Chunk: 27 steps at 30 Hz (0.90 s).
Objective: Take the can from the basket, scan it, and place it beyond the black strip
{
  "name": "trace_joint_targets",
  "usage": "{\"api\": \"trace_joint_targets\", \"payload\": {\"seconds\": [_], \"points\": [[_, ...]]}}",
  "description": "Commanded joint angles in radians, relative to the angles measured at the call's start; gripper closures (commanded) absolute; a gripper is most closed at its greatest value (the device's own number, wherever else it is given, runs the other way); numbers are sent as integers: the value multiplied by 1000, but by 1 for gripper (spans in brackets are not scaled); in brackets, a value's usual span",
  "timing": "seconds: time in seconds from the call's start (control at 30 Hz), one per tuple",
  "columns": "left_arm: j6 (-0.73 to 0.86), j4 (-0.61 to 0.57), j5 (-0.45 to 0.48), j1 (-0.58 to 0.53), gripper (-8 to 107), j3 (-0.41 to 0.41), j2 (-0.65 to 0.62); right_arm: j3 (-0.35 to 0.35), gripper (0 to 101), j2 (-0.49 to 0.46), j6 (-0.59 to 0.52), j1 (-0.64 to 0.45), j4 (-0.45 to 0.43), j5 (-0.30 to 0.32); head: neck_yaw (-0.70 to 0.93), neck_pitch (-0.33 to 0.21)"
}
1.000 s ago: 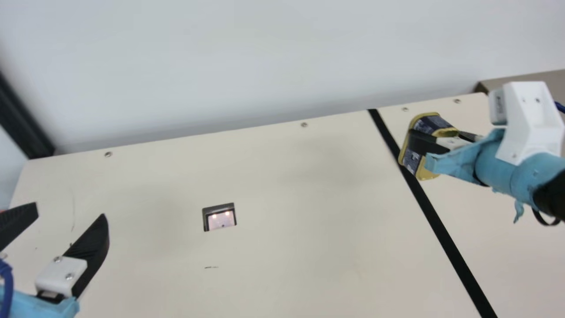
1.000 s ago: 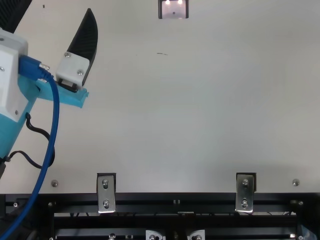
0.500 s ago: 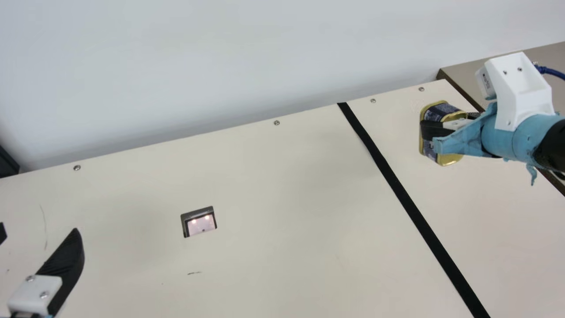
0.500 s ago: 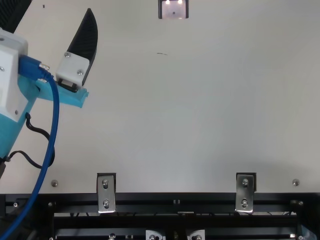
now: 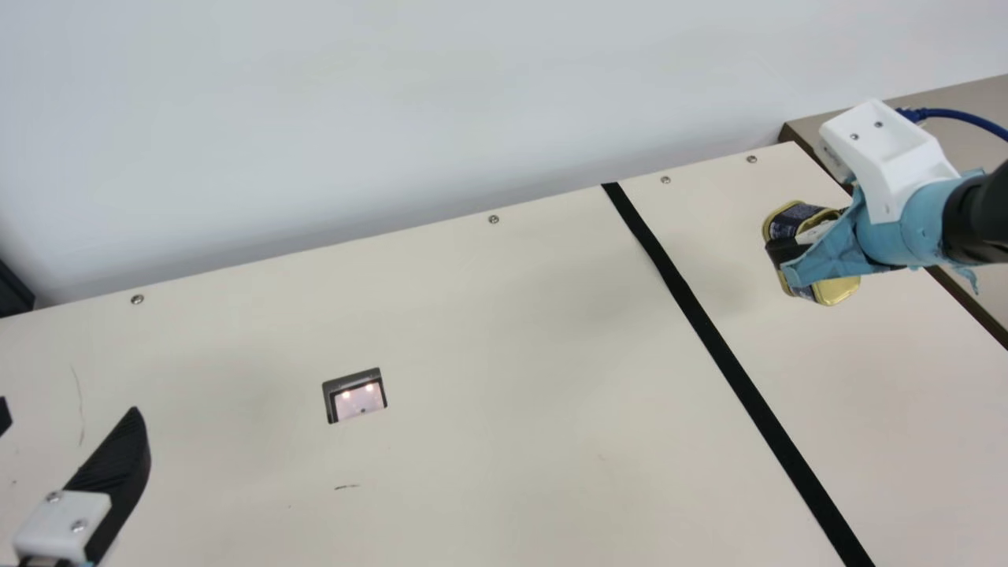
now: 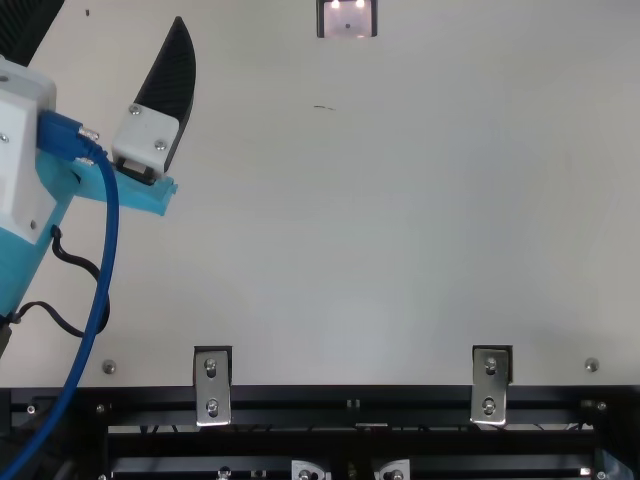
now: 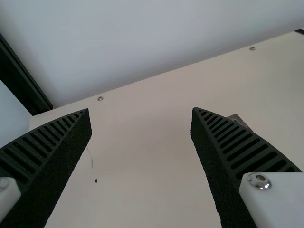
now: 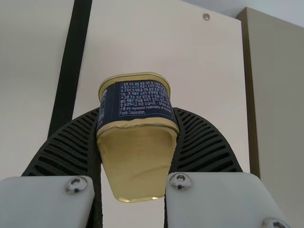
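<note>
In the main view my right gripper (image 5: 805,244) is shut on the can (image 5: 838,290), dark blue with gold ends, to the right of the black strip (image 5: 713,342). A gap seems to separate the can from the tabletop. The right wrist view has the can (image 8: 137,156) clamped between both ribbed fingers of my right gripper (image 8: 137,114), its gold end facing the camera, and the strip (image 8: 72,66) off to one side. My left gripper (image 5: 69,411) stands open at the main view's left edge. In its own wrist view, bare table lies between the fingers of my left gripper (image 7: 141,113).
A scanner window (image 5: 356,397) with two lights is set into the cream table (image 5: 504,331). White wall runs along the far edge. Beyond the table's right edge is a brown-grey surface (image 5: 972,102). Metal brackets (image 6: 212,385) line the near edge in the top view.
The main camera turned right early on. My right gripper carried the can from over the strip to its right side, then slightly farther right, tilting it. My left arm kept still.
</note>
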Motion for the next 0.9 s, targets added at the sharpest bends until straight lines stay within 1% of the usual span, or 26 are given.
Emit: {"api": "trace_joint_targets", "payload": {"seconds": [0.0,0.17,0.33,0.6,0.87], "points": [[0,0,0,0,9,0,0,-21,101,16,23,17,-107,10,-17,-39],[0,0,0,0,9,0,0,-60,101,54,63,60,-208,44,-17,-39],[0,0,0,0,9,0,0,-82,101,82,92,96,-276,68,-17,-39],[0,0,0,0,9,0,0,-86,101,113,114,147,-338,99,-17,-39],[0,0,0,0,9,0,0,-77,101,138,130,180,-386,101,-17,-39]]}}
